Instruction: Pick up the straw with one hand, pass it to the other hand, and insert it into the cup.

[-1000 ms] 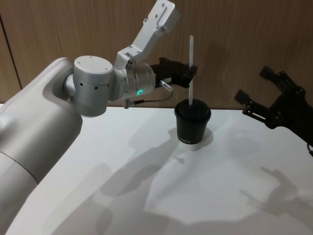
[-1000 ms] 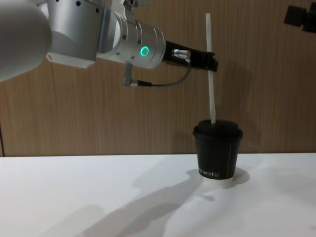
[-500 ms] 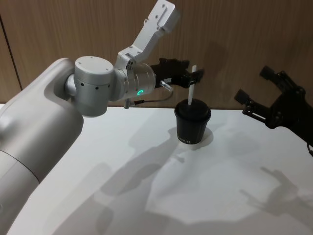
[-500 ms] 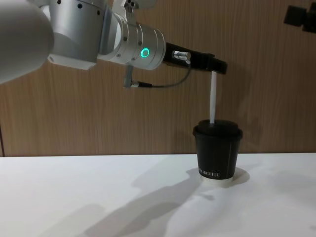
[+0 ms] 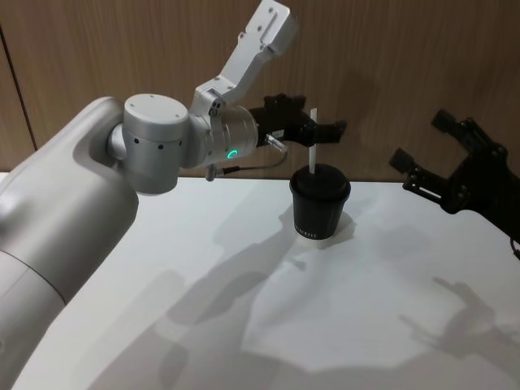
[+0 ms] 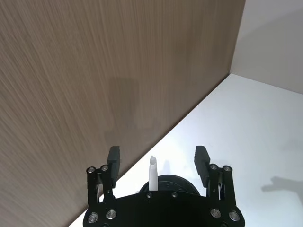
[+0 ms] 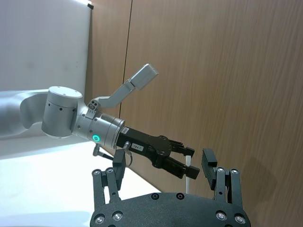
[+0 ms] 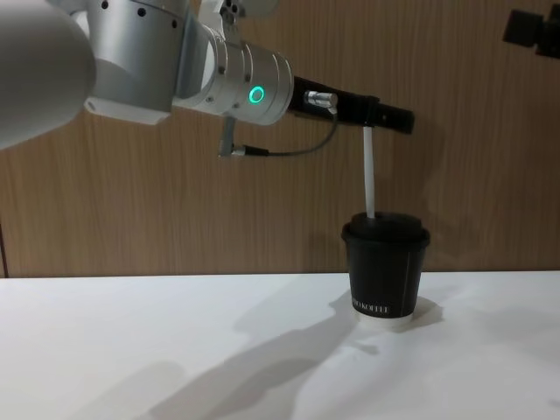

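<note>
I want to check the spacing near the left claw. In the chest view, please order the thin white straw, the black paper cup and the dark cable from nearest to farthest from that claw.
From the left claw:
1. Thin white straw, its top just below the open claw.
2. Dark cable, hanging back under the wrist.
3. Black paper cup, lowest, standing on the white table.

A bare test or demonstration bench in a lab-like room is suggested. A plain white bench [image 5: 244,268] is set with its far edge against a wall of brown wood-grain panelling [image 5: 122,49], and a pale wall section [image 7: 42,42] is seen beside the panels.
</note>
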`<state>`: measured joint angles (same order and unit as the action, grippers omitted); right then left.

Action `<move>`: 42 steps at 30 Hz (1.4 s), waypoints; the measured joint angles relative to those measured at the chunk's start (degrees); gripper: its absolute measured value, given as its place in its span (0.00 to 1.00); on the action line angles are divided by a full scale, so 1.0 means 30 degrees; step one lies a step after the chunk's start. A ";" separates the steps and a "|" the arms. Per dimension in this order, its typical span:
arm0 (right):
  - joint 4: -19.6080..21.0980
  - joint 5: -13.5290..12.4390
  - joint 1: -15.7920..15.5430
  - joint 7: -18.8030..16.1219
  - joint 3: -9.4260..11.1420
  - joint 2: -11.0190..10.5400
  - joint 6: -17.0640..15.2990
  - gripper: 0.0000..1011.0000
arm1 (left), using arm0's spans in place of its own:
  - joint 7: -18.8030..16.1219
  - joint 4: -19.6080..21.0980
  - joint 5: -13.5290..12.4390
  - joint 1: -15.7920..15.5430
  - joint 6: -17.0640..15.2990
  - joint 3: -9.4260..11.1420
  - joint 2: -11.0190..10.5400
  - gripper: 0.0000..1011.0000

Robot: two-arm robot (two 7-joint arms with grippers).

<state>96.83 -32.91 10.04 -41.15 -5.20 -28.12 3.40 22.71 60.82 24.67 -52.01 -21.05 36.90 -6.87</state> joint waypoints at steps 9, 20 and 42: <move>0.0069 0.0012 0.0334 0.0425 -0.0212 0.0060 -0.0480 0.99 | -0.0148 0.0941 -0.0065 0.0797 0.0417 -0.0191 -0.0376 0.99; 0.0797 0.0262 0.0842 0.2172 -0.0717 0.0126 -0.2791 0.99 | -0.0222 0.2346 -0.0320 0.2012 0.1376 -0.0327 -0.0951 0.99; 0.2406 0.1055 0.1945 0.6167 -0.2149 0.1028 -0.6875 0.99 | -0.0199 0.4350 -0.0837 0.3845 0.2901 -0.0421 -0.1487 0.99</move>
<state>104.05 -29.75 15.87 -22.65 -11.64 -25.04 -17.23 22.11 73.87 22.16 -40.48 -12.34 35.64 -11.33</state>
